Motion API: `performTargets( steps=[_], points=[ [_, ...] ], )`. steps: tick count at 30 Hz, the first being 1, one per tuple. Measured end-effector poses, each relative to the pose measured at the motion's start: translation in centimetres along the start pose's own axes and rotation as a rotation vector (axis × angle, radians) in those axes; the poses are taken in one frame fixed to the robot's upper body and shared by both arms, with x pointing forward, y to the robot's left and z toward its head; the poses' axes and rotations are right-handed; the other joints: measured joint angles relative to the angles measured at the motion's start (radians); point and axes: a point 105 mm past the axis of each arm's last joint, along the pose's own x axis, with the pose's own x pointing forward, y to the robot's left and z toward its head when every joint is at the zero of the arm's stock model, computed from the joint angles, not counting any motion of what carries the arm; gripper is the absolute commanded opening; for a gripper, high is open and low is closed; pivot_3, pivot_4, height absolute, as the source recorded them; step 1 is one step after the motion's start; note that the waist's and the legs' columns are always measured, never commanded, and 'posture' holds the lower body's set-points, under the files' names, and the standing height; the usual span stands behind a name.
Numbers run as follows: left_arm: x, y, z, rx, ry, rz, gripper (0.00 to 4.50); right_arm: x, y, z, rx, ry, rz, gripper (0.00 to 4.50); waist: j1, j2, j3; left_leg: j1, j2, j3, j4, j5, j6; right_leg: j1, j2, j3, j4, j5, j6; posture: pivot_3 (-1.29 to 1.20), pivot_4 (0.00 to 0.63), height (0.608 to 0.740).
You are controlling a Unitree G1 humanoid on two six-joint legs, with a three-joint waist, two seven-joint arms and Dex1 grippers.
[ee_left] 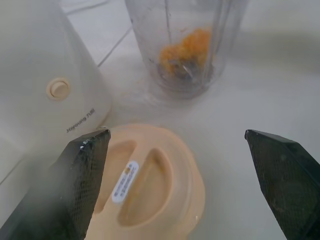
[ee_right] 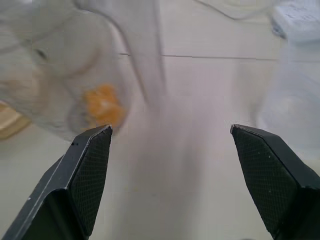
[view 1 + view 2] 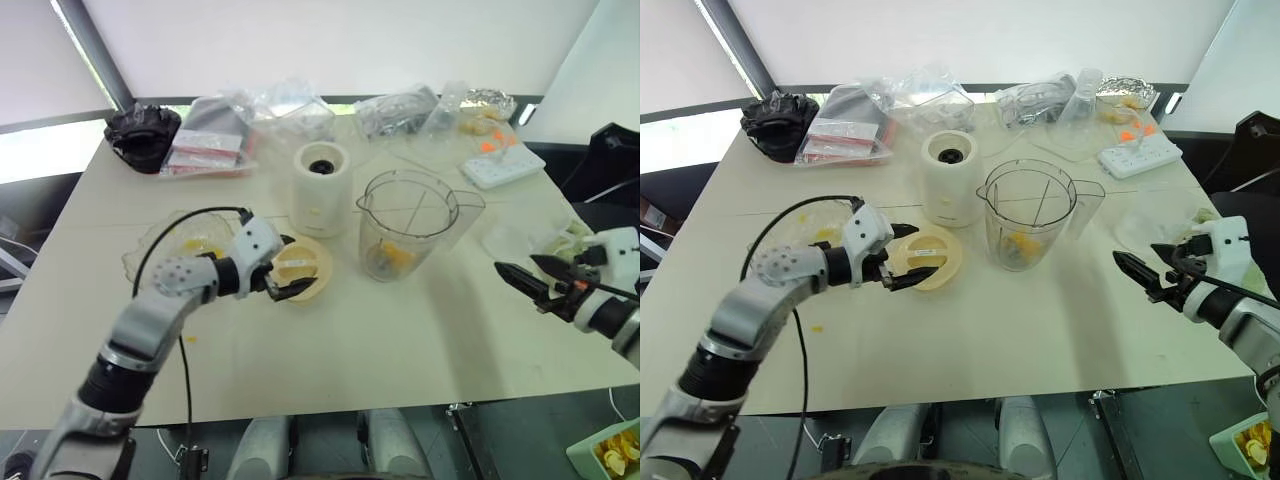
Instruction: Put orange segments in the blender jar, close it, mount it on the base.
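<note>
The jar stands upright and uncovered on the table, just right of the base; the segments lie at its bottom. The lid lies flat in front of the base. The left gripper straddles the lid, fingers apart. The right gripper hovers well right of the jar, fingers apart and empty.

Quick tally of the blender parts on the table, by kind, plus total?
Jar: 1
Base: 1
Lid: 1
Total: 3
</note>
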Motion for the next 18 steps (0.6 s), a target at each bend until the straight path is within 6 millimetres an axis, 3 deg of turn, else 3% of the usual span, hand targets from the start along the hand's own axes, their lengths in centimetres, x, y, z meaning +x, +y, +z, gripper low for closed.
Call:
performTargets(
  steps=[9,18],
  points=[
    [-2.0,1.8,-1.7,0.03,0.109,-0.077,4.5,1.0,2.5,0.5,-0.058,-0.001,0.089,3.95,0.002,-0.002,0.001,-0.001,0.001,0.0,0.0,0.0,0.0,-0.001,0.0,0.0,-0.001,0.0,0.0,0.0,0.15,0.74],
    [-1.4,4.7,-2.4,0.175,0.144,-0.059,4.5,2.2,3.3,0.8,-0.083,-0.035,0.085,3.95,0.003,-0.003,0.001,-0.001,0.0,0.0,0.0,0.0,0.0,-0.001,-0.001,0.0,-0.001,0.0,0.0,0.0,0.15,0.74]
  ],
)
